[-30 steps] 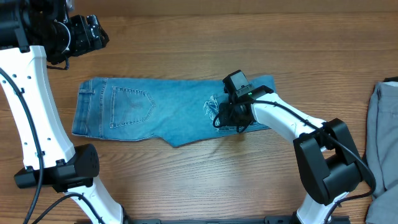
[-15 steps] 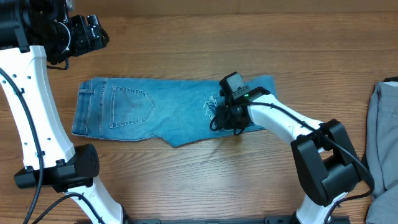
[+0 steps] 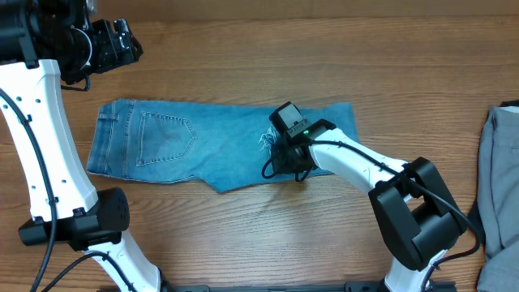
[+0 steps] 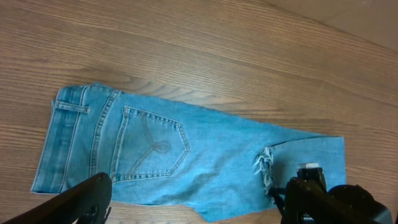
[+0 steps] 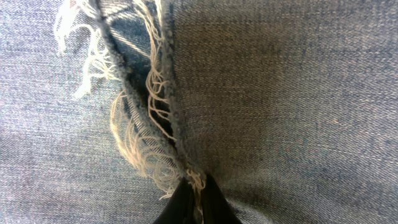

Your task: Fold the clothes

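Two right fingers are pinched shut on the frayed edge of the jeans, with pale threads caught right at the tips. Overhead, that grip sits mid-length on the near side of the denim, just right of the ripped patch.

Left fingers are spread wide and hold nothing, parked high over the far-left corner, well apart from the denim. One of them shows at the bottom of the left wrist view.

Jeans lie flat around bench centre, long axis left-right in the overhead view. Waistband points to the robot's left, leg ends to its right. Back side is up, with one stitched pocket showing.

Counts: one pair of jeans, one grey garment at the right edge (well apart from the jeans, partly cut off), two arms.

Bench is brown woodgrain. A paler strip shows beyond it in the left wrist view; can't tell what it is.
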Controlling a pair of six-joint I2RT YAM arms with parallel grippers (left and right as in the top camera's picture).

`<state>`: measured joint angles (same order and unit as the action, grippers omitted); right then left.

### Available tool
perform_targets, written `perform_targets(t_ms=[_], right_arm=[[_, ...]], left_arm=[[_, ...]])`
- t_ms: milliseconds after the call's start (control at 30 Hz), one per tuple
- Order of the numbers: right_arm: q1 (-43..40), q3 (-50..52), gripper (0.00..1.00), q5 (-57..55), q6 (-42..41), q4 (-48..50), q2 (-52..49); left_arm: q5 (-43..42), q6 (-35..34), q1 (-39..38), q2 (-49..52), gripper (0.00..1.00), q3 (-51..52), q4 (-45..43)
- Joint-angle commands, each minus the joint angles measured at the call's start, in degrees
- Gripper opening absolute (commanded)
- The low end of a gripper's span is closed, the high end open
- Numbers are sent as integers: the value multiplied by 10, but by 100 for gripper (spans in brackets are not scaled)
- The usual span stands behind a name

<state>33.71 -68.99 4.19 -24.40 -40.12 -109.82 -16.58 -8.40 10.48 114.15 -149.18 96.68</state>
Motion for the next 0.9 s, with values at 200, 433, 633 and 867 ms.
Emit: perform_targets(t_ms=[200, 433, 633, 867], right_arm=[[1, -135, 4, 0, 19, -69, 5], [1, -142, 4, 19, -6, -52, -7], [2, -143, 40, 54, -5, -63, -20], [-37, -144, 30, 39, 16, -82, 54]], left_arm=[[-9, 7, -4, -4, 94, -1, 1], [-9, 7, -4, -3, 94, -1, 1], [-9, 7, -4, -3, 94, -1, 1], [-9, 7, -4, -3, 94, -1, 1]])
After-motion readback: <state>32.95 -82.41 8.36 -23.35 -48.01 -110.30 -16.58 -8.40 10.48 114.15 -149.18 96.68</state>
